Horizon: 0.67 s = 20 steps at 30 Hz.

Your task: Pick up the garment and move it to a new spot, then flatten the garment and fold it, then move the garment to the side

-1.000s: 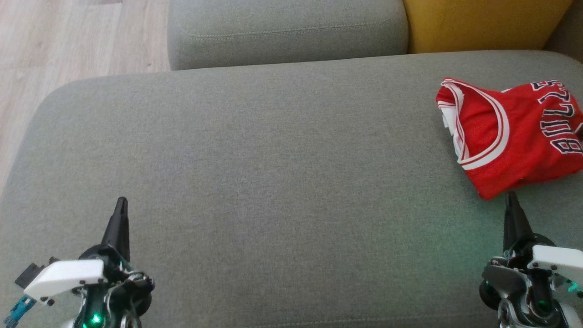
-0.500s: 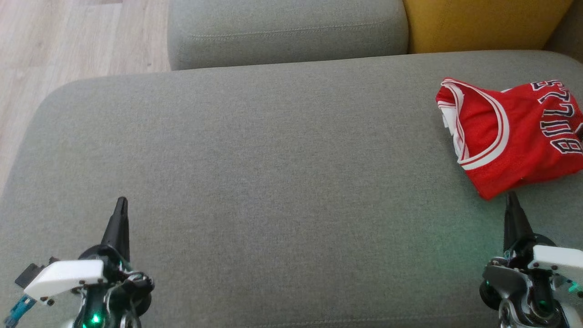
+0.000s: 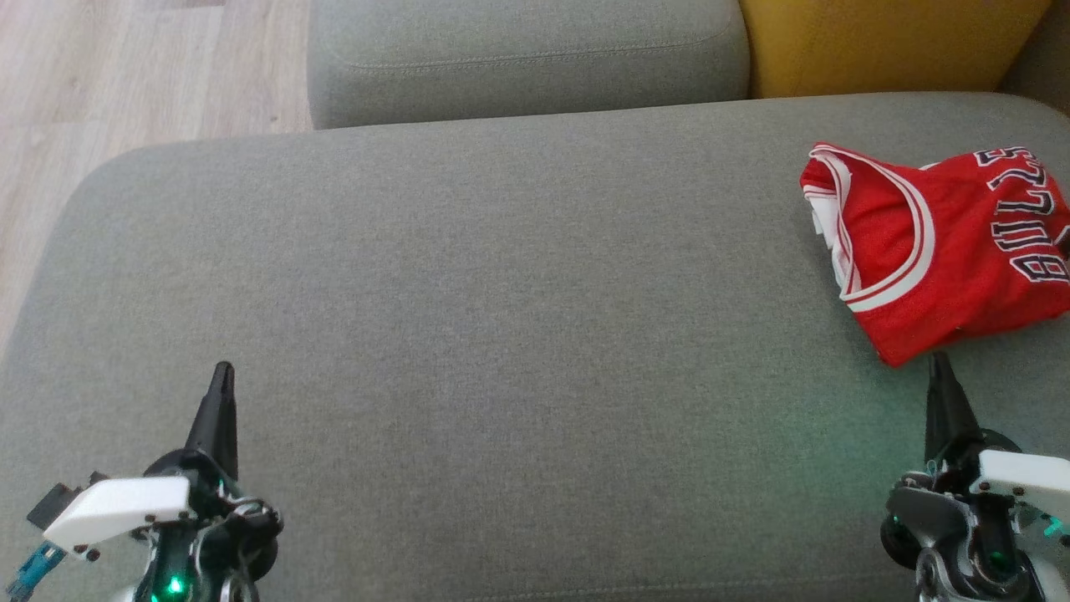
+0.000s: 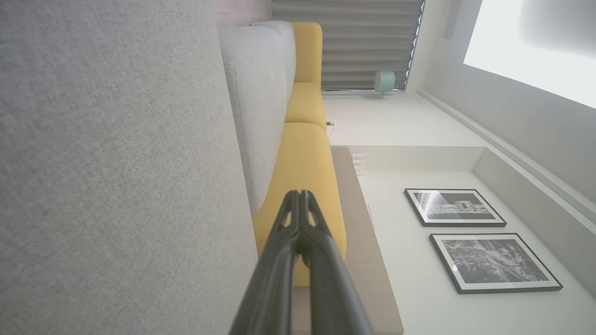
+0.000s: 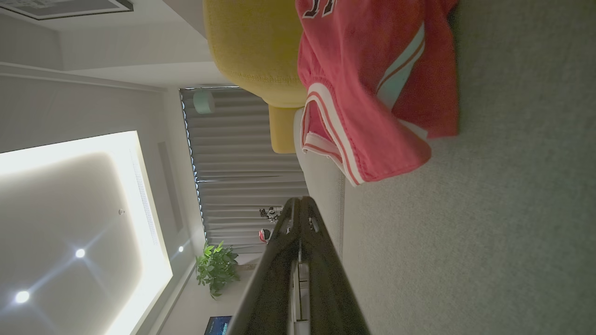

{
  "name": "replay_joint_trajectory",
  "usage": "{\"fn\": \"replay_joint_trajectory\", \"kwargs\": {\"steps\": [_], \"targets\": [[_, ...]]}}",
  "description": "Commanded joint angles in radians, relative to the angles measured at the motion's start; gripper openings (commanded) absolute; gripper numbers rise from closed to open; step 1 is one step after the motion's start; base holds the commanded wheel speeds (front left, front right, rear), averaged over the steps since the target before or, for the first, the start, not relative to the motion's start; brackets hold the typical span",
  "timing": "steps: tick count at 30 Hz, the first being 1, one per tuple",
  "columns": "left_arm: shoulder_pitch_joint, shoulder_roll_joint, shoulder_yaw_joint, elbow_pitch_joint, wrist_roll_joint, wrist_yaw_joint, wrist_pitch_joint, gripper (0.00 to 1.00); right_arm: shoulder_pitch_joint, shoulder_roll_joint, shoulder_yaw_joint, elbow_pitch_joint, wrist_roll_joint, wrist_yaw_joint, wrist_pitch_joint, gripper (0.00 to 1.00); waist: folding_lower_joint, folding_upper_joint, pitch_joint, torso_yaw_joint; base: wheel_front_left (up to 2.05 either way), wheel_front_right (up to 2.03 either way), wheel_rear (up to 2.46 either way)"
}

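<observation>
Grey fabric covers the broad sofa seat [image 3: 501, 276], with a yellow cushion [image 3: 878, 42] behind its far right. The red jersey [image 3: 945, 251] (white-trimmed, dark lettering) lies folded over at the seat's right edge. The right gripper [image 3: 938, 359] points at the jersey's near corner, just beside it, and the left gripper [image 3: 223, 368] is well apart. Both have their fingers pressed together, holding nothing.

A grey sofa seat [image 3: 501, 334] spreads wide, with a grey cushion [image 3: 527, 58] behind it and a yellow cushion [image 3: 886, 42] just beside that one. Pale wood floor [image 3: 125, 75] shows at the far left. In the left wrist view a framed picture [image 4: 454, 207] hangs beside a second picture [image 4: 494, 263] on a white wall, and a green lamp [image 4: 384, 80] stands against a grey curtain [image 4: 347, 44]. In the right wrist view a plant [image 5: 215, 267] stands near the curtain, and a ceiling panel [image 5: 70, 223] glows.
</observation>
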Motion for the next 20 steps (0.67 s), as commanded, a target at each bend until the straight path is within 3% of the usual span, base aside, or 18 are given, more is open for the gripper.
{"fn": "replay_joint_trajectory", "kwargs": {"steps": [1,20], "targets": [[-0.055,0.006,0.043,-0.026,0.003,-0.007,0.005,0.0,-0.051,-0.015,0.015,-0.03,-0.002,-0.001,0.009,0.0,0.0,0.0,0.0,0.0,0.0,0.0,0.0],[-0.056,0.003,0.047,-0.026,0.006,-0.007,0.008,0.0,-0.052,-0.012,0.011,-0.03,-0.005,-0.001,0.012,0.0,0.0,0.0,0.0,0.0,0.0,0.0,0.0]]}}
